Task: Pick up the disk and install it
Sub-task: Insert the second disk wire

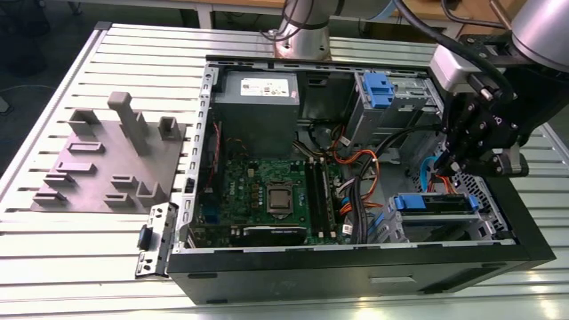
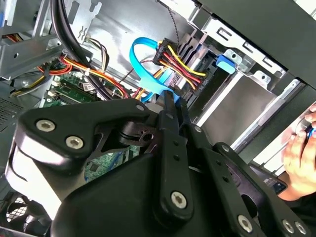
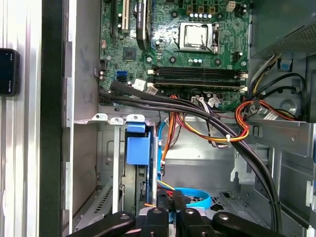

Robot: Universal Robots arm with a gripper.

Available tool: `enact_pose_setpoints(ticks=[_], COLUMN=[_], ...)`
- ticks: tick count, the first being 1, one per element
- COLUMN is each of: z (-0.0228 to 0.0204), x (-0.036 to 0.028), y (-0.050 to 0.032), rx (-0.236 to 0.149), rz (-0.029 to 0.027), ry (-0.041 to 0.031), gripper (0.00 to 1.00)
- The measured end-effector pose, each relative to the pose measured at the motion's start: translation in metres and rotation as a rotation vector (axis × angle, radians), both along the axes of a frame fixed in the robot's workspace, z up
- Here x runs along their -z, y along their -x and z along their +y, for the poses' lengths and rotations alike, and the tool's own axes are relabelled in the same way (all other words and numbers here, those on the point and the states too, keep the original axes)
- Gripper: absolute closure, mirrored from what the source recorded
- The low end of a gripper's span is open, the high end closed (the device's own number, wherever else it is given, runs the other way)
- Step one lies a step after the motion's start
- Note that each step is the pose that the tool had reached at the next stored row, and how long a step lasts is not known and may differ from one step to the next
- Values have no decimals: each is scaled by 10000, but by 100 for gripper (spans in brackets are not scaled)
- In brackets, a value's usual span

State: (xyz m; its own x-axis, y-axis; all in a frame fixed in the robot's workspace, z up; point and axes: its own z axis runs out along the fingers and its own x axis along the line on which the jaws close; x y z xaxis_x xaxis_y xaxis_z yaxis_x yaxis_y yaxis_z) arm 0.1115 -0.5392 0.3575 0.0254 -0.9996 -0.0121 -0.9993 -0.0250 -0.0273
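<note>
Evidently the task is at its install step: the disk (image 1: 433,203) sits in the lower drive bay at the exterior view's right end of the computer case (image 1: 356,270), not on the desk (image 1: 53,267). The gripper (image 1: 455,175) hangs just above the bay. Its fingers are drawn almost together, with a cable end between them. Judged from this, seating remains to be confirmed, and any further motion calls for clearance from the cables (image 2: 170,54). The first wrist view shows the disk's blue frame (image 3: 137,148) standing in the bay beside the motherboard (image 3: 173,49). The second wrist view adds a person's hand (image 2: 301,153) outside the case.
</note>
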Motion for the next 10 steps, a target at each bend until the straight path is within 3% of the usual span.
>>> enact_pose_setpoints(ticks=[3, 7, 10], z=[-10, -16, -19], x=[15, 38, 67], y=[22, 78, 129], rx=[-24, -30, -30], rz=[-122, -383, -452], ry=[-7, -8, -8], gripper=[84, 84, 84])
